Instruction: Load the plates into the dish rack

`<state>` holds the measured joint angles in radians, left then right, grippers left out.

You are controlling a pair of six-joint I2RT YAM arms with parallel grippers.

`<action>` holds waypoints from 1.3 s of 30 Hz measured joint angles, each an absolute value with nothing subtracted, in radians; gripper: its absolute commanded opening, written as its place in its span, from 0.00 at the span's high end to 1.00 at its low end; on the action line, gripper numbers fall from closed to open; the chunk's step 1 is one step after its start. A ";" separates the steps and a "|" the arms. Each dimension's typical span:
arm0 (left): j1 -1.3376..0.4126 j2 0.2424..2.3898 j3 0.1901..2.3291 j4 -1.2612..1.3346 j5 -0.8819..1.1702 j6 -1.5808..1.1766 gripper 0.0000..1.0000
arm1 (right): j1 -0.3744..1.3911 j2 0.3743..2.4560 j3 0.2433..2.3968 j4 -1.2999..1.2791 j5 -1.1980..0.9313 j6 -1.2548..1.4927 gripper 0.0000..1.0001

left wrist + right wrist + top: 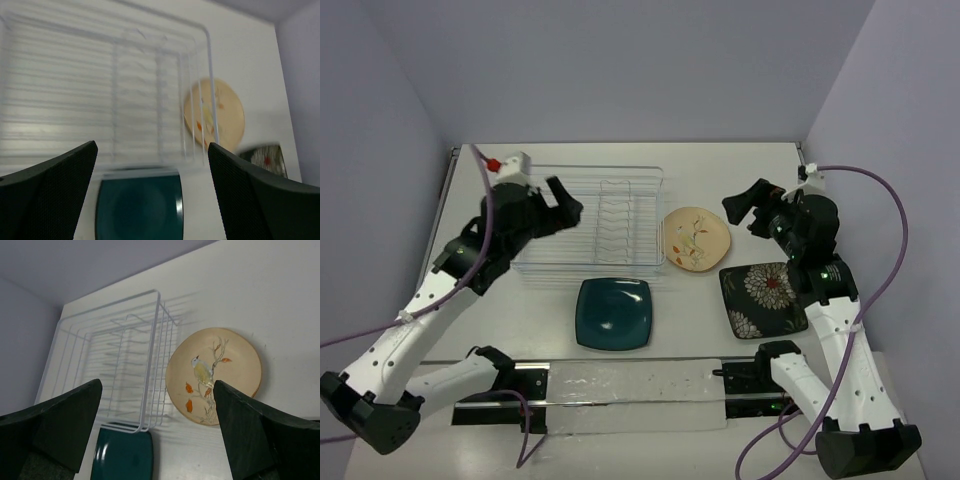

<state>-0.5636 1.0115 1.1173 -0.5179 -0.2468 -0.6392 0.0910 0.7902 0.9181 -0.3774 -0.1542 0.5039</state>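
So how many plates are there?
3. The teal plate lies on the near side of the dish rack, the cream plate beside the rack's right end, the black flowered plate right of the teal one. None looks hidden.

Table (740, 160) viewed whole from above and behind the arm bases, left wrist view aimed out between the left fingers (55, 190), dish rack (100, 85) close ahead, right wrist view aimed likewise between the right fingers (260, 435), dish rack, cream plate (214, 376) and teal plate (122, 460) shared by all three views
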 measured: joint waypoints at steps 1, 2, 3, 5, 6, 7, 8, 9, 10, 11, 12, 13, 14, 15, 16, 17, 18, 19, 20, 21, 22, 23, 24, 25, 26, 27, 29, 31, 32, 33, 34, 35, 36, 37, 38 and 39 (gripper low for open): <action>-0.634 1.019 1.108 -0.536 -0.264 -0.651 0.01 | 0.091 0.788 0.908 -0.383 -0.172 0.504 0.00; -0.716 1.033 1.103 -0.561 -0.286 -0.668 0.01 | 0.091 0.788 0.899 -0.390 -0.184 0.504 0.00; -0.790 1.052 1.103 -0.582 -0.305 -0.685 0.01 | 0.091 0.789 0.890 -0.397 -0.192 0.504 0.00; -0.924 1.099 1.103 -0.619 -0.338 -0.722 0.01 | 0.091 0.793 0.872 -0.421 -0.208 0.501 0.00; -0.978 1.120 1.103 -0.638 -0.354 -0.742 0.01 | 0.091 0.794 0.865 -0.434 -0.222 0.496 0.00; -1.027 1.140 1.103 -0.656 -0.367 -0.761 0.01 | 0.091 0.795 0.857 -0.445 -0.238 0.491 0.00; -1.074 1.158 1.103 -0.674 -0.378 -0.783 0.01 | 0.092 0.794 0.848 -0.455 -0.256 0.486 0.00; -1.113 1.172 1.103 -0.691 -0.388 -0.803 0.01 | 0.094 0.790 0.834 -0.460 -0.274 0.483 0.00; -1.141 1.183 1.103 -0.706 -0.393 -0.820 0.01 | 0.101 0.783 0.816 -0.464 -0.289 0.482 0.00; -1.163 1.189 1.101 -0.716 -0.396 -0.837 0.01 | 0.113 0.774 0.793 -0.469 -0.297 0.483 0.00; -1.177 1.189 1.096 -0.721 -0.398 -0.852 0.01 | 0.132 0.762 0.766 -0.477 -0.300 0.485 0.00; -1.184 1.186 1.087 -0.722 -0.399 -0.866 0.01 | 0.158 0.750 0.738 -0.490 -0.299 0.491 0.00; -1.187 1.179 1.075 -0.720 -0.398 -0.879 0.01 | 0.195 0.736 0.709 -0.502 -0.289 0.503 0.00; -1.188 1.168 1.058 -0.718 -0.395 -0.891 0.01 | 0.238 0.724 0.680 -0.511 -0.278 0.518 0.00; -1.189 1.153 1.038 -0.717 -0.391 -0.905 0.01 | 0.287 0.713 0.653 -0.521 -0.271 0.538 0.00; -1.189 1.135 1.020 -0.717 -0.387 -0.918 0.01 | 0.342 0.702 0.625 -0.525 -0.268 0.559 0.00; -1.192 1.115 1.000 -0.719 -0.385 -0.934 0.01 | 0.392 0.693 0.598 -0.524 -0.272 0.582 0.00; -1.197 1.091 0.980 -0.719 -0.381 -0.949 0.01 | 0.438 0.680 0.564 -0.509 -0.273 0.610 0.00; -1.203 1.068 0.960 -0.719 -0.378 -0.964 0.01 | 0.483 0.667 0.530 -0.494 -0.274 0.637 0.00; -1.210 1.044 0.940 -0.719 -0.376 -0.979 0.01 | 0.524 0.656 0.496 -0.478 -0.274 0.667 0.01; -1.217 1.020 0.917 -0.717 -0.370 -0.992 0.01 | 0.561 0.648 0.460 -0.450 -0.267 0.692 0.01; -1.223 0.998 0.893 -0.714 -0.365 -1.004 0.01 | 0.593 0.646 0.426 -0.421 -0.258 0.719 0.02; -1.229 0.985 0.874 -0.713 -0.361 -1.012 0.01 | 0.627 0.650 0.398 -0.394 -0.246 0.744 0.02; -1.235 0.976 0.857 -0.712 -0.357 -1.018 0.01 | 0.661 0.656 0.372 -0.368 -0.233 0.768 0.02; -1.244 0.976 0.844 -0.712 -0.355 -1.019 0.01 | 0.696 0.676 0.355 -0.340 -0.221 0.790 0.02; -1.251 0.983 0.838 -0.710 -0.354 -1.019 0.01 | 0.724 0.699 0.346 -0.315 -0.207 0.808 0.03; -1.271 1.004 0.837 -0.702 -0.358 -1.017 0.01 | 0.759 0.752 0.341 -0.271 -0.189 0.838 0.04; -1.308 1.036 0.840 -0.696 -0.382 -1.016 0.01 | 0.770 0.793 0.336 -0.225 -0.170 0.870 0.05; -1.332 1.061 0.848 -0.701 -0.398 -1.016 0.01 | 0.770 0.806 0.330 -0.198 -0.161 0.884 0.05; -1.356 1.089 0.856 -0.703 -0.412 -1.017 0.01 | 0.770 0.814 0.319 -0.168 -0.162 0.896 0.05; -1.372 1.113 0.865 -0.707 -0.422 -1.018 0.01 | 0.771 0.823 0.304 -0.126 -0.168 0.910 0.06; -1.386 1.131 0.871 -0.707 -0.432 -1.019 0.01 | 0.774 0.838 0.288 -0.085 -0.176 0.924 0.07; -1.397 1.144 0.874 -0.707 -0.440 -1.020 0.01 | 0.780 0.859 0.274 -0.045 -0.184 0.937 0.08; -1.403 1.148 0.876 -0.708 -0.445 -1.023 0.01 | 0.787 0.883 0.261 -0.009 -0.190 0.949 0.10; -1.406 1.148 0.876 -0.708 -0.448 -1.026 0.01 | 0.795 0.908 0.250 0.022 -0.195 0.958 0.13; -1.407 1.146 0.876 -0.707 -0.452 -1.030 0.01 | 0.804 0.935 0.238 0.051 -0.200 0.967 0.13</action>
<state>-1.4067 1.1461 0.8761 -0.7074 -0.4518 -1.0302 0.8037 0.9349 0.2383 0.0512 -0.2001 0.9672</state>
